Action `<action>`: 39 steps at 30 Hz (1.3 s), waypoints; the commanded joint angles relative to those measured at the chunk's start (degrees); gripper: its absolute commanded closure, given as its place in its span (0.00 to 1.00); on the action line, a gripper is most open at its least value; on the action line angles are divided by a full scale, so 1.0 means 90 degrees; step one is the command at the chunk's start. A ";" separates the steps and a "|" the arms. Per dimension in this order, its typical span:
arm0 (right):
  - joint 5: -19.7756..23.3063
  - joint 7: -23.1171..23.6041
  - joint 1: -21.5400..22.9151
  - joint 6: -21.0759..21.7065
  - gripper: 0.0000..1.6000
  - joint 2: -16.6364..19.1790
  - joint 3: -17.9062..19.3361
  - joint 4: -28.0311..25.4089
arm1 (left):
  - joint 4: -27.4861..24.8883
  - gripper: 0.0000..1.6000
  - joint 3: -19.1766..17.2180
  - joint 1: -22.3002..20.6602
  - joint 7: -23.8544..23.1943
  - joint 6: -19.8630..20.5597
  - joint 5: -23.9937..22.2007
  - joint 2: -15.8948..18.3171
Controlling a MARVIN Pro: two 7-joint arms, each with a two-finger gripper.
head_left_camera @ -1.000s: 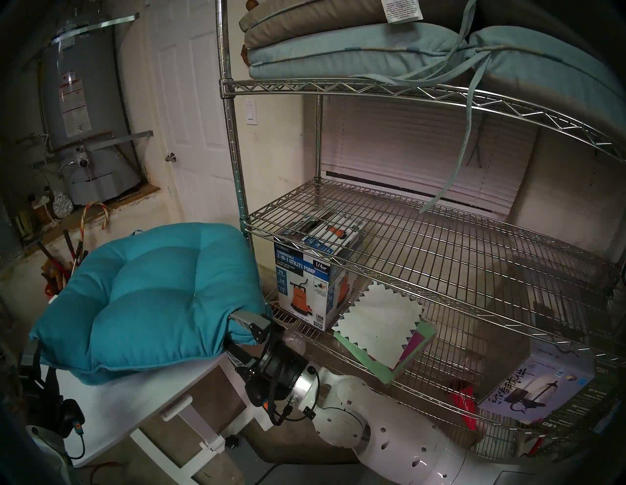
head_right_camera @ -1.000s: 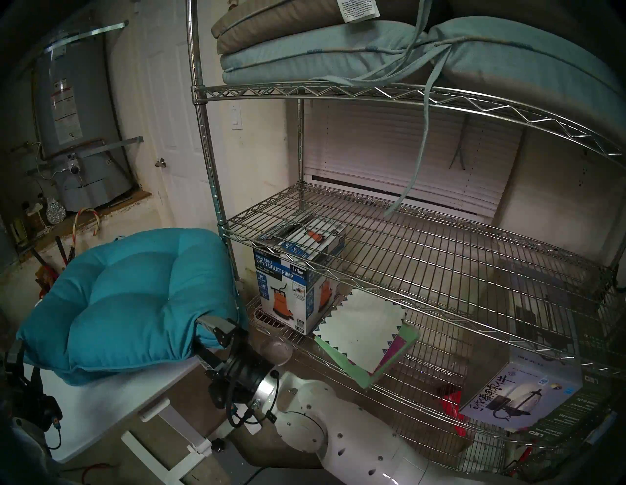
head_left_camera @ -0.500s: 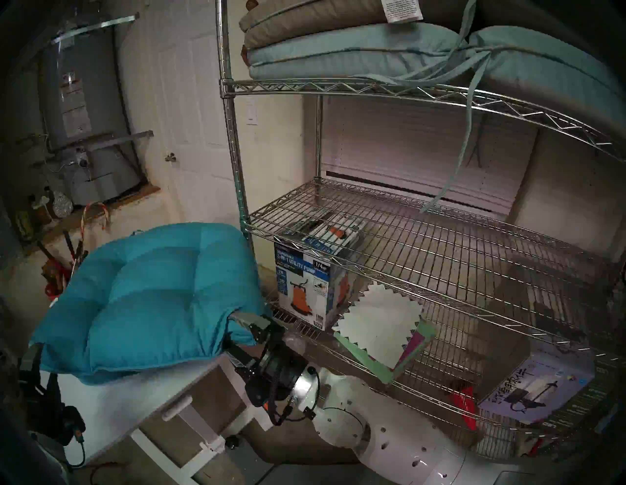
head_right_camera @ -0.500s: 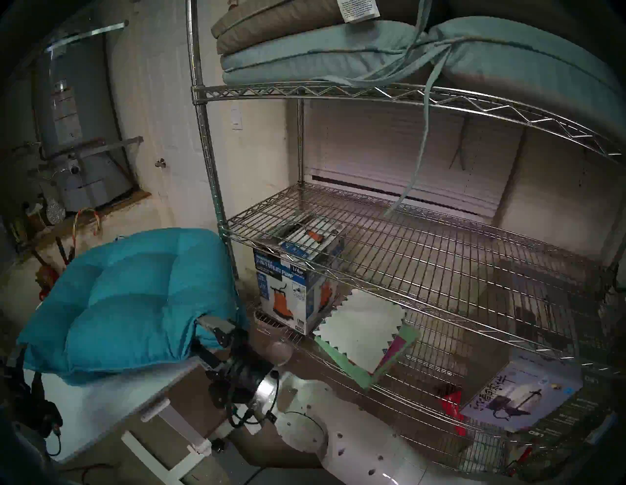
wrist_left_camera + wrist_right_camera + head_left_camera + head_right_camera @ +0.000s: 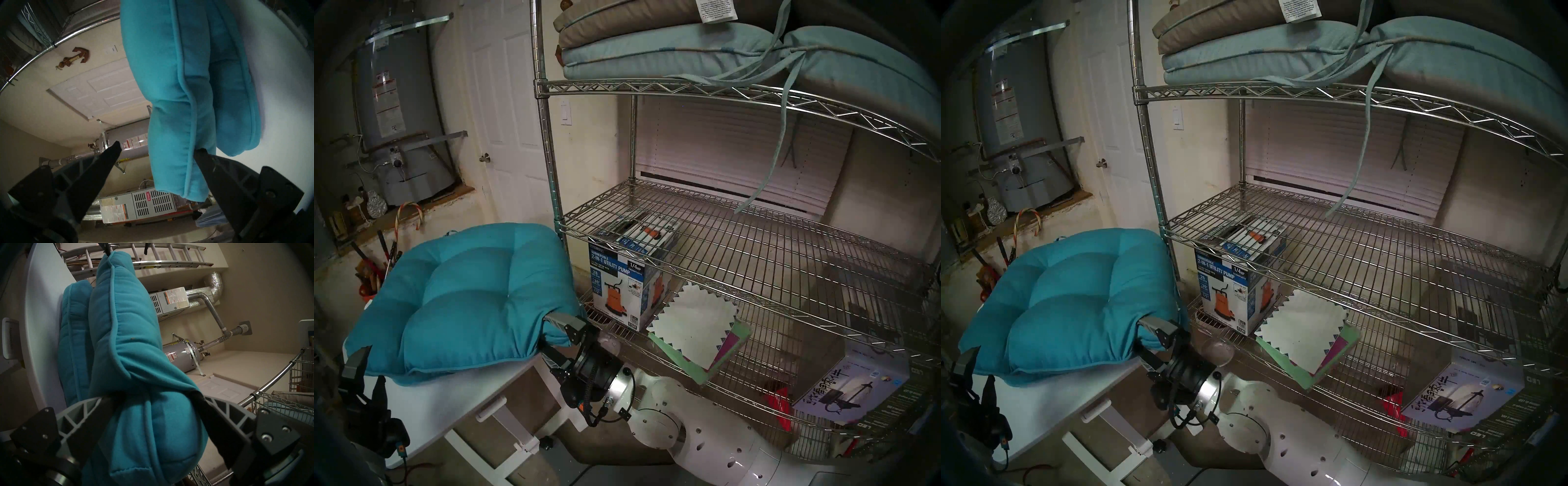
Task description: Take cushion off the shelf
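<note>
Wire shelf (image 5: 738,244) fills right half of head views; teal cushion (image 5: 466,298) off it, lying on white table (image 5: 456,400) just left of shelf's front post, with a second teal layer under it, seen best from wrist cameras. Stacked grey and pale-blue cushions (image 5: 670,47) on shelf's top tier.

Right wrist view only: ladder (image 5: 153,256) on wall. Both wrist views: furnace (image 5: 171,300) beside water heater (image 5: 180,356). Left wrist view only: anchor ornament (image 5: 74,56) above door.

Readable: "SUBMERSIBLE 2-IN-1 UTILITY PUMP 1/4 HP" on box (image 5: 626,285) on shelf's third tier; "LED" and Chinese characters on lamp box (image 5: 853,387) lower right.

Right gripper (image 5: 158,395) reaching level from shelf side, fingers wide, pinching cushion's near-shelf corner. Left gripper (image 5: 158,147) at cushion's far corner, jaws spread; one fingertip (image 5: 201,152) touching fabric, other clear; corner hanging loose between.
</note>
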 commanded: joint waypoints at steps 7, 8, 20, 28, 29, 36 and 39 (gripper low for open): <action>0.0025 -0.0080 0.0043 -0.0005 0.00 -0.0086 0.0024 -0.0117 | -0.0299 0.00 0.0436 0.1118 0.0766 0.0001 -0.0009 0.0004; 0.0028 -0.0084 0.0038 -0.0005 0.00 -0.0076 0.0026 -0.0123 | -0.0320 0.00 0.0497 0.1239 0.0838 0.0035 -0.0017 0.0004; 0.0035 -0.0052 -0.0059 0.0009 0.00 0.0199 0.0084 -0.0400 | -0.0398 0.00 0.0854 0.1937 0.1518 0.0193 -0.0088 0.0004; 0.0035 -0.0024 -0.0291 0.0044 0.00 0.0589 0.0157 -0.0823 | -0.0398 0.00 0.1056 0.1985 0.1844 0.0371 -0.0018 0.0004; 0.0036 -0.0027 -0.0334 0.0051 0.00 0.0653 0.0171 -0.0887 | -0.0398 0.00 0.1077 0.1985 0.1874 0.0388 -0.0009 0.0004; 0.0070 -0.0080 -0.0625 0.0129 0.00 0.1062 0.0302 -0.1260 | -0.0398 0.00 0.1209 0.1985 0.2030 0.0502 0.0079 0.0004; 0.0102 -0.0113 -0.0777 0.0165 0.00 0.1279 0.0385 -0.1474 | -0.0398 0.00 0.1274 0.1985 0.2074 0.0549 0.0135 0.0004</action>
